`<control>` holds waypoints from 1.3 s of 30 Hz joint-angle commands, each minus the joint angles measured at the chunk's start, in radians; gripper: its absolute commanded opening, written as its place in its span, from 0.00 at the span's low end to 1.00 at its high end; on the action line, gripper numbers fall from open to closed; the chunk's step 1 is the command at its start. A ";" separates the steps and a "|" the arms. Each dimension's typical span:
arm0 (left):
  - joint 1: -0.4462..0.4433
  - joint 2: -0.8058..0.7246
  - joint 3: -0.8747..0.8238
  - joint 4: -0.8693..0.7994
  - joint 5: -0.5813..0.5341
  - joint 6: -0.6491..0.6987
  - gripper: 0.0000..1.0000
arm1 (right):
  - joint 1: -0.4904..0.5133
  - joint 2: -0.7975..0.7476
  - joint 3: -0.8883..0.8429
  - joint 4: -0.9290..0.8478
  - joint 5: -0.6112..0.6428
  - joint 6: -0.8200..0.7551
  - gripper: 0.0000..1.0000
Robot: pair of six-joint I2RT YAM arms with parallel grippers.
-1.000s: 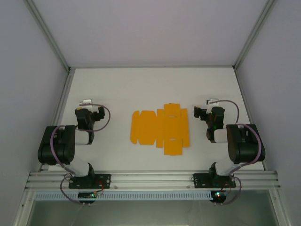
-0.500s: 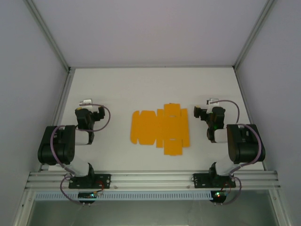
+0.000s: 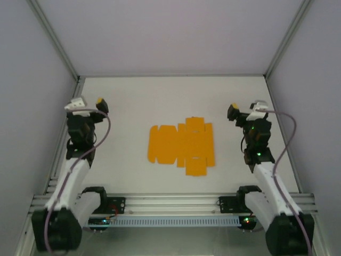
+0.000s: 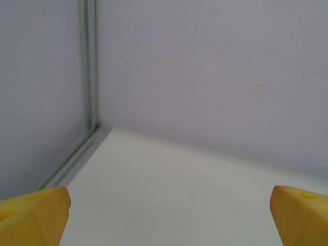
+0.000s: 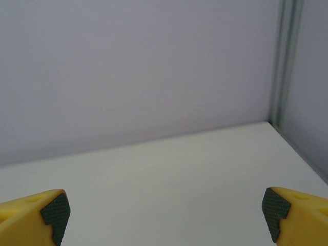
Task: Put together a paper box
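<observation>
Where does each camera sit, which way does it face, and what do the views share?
Top external: above and behind the arms, looking down on the table and flat paper box; left gripper and right gripper open.
Left wrist: on the left arm, facing the far-left corner post; own fingertips at the bottom corners.
Right wrist: on the right arm, facing the far wall and right post; own fingertips likewise.
Shared: all three show table and far wall.

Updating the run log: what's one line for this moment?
phase: pre-grasp | paper box: flat unfolded sheet, table centre, untouched | left gripper: open, empty | right gripper: open, empty
</observation>
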 commanded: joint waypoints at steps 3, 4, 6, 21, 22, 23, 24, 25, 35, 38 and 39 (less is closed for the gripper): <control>-0.089 -0.056 0.048 -0.384 0.162 -0.262 0.99 | 0.152 -0.041 0.175 -0.557 -0.108 0.207 0.99; -0.133 -0.034 0.070 -0.423 0.164 -0.268 1.00 | 0.196 -0.023 0.188 -0.590 -0.120 0.233 0.99; -0.246 0.032 0.116 -0.498 0.127 -0.279 1.00 | 0.300 0.033 0.203 -0.640 -0.093 0.283 0.99; -0.456 0.587 0.262 -0.555 0.379 -0.358 0.99 | 0.357 0.585 0.124 -0.534 -0.242 0.326 0.93; -0.457 0.615 0.273 -0.559 0.384 -0.359 1.00 | 0.338 0.602 0.101 -0.512 -0.250 0.345 0.92; -0.456 0.638 0.280 -0.557 0.398 -0.359 0.99 | 0.319 0.614 0.082 -0.490 -0.273 0.349 0.91; -0.456 0.660 0.289 -0.556 0.417 -0.350 1.00 | 0.303 0.623 0.064 -0.470 -0.289 0.351 0.91; -0.456 0.682 0.300 -0.566 0.423 -0.353 1.00 | 0.290 0.630 0.046 -0.462 -0.295 0.356 0.91; -0.454 0.779 0.275 -0.416 0.603 -0.358 1.00 | 0.282 0.765 0.014 -0.380 -0.289 0.371 0.91; -0.450 0.805 0.255 -0.314 0.672 -0.419 0.95 | 0.283 0.781 0.012 -0.360 -0.311 0.387 0.91; -0.450 0.808 0.244 -0.276 0.686 -0.440 0.89 | 0.282 0.784 0.012 -0.356 -0.314 0.386 0.91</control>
